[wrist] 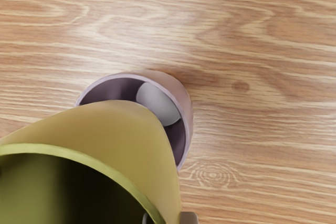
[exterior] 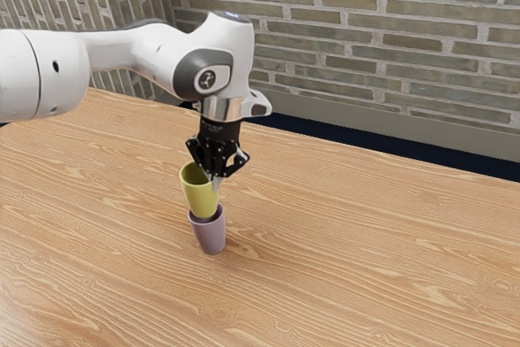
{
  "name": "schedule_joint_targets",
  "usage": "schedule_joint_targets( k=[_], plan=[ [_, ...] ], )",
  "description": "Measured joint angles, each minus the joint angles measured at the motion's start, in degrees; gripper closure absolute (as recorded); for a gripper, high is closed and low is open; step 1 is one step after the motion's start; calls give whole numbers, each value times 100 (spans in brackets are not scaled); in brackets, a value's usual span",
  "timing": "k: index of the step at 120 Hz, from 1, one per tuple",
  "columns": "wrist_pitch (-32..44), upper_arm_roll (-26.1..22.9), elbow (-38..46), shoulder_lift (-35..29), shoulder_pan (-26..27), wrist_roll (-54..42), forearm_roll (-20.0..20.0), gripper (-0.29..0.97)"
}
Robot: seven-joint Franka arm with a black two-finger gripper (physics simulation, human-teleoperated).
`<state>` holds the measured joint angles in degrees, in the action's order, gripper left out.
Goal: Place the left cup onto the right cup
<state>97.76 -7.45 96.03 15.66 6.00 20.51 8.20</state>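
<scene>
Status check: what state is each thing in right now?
Yellow cup: tilted, mouth up, base in the purple cup's mouth.
Purple cup: upright on the table, mouth up.
End effector: shut on the yellow cup's rim.

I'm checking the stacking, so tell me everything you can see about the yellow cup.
The yellow cup is a plain olive-yellow tumbler, smooth and matte like plastic, tapering toward its base. It is open-topped and empty, with a dark inside. It tilts, its mouth leaning toward the exterior view's left. The gripper pinches its rim wall. Its base sits at the mouth of the upright purple cup, apparently just inside; whether they touch is unclear.
</scene>
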Motion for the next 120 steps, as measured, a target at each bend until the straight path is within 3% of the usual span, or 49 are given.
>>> schedule_joint_targets(
  k=[85, 120],
  plan=[
    [35, 45, -61, 184, -47, 16, -58, 78],
    [3, 51, -75, 201, -32, 26, -144, 61]
  ],
)
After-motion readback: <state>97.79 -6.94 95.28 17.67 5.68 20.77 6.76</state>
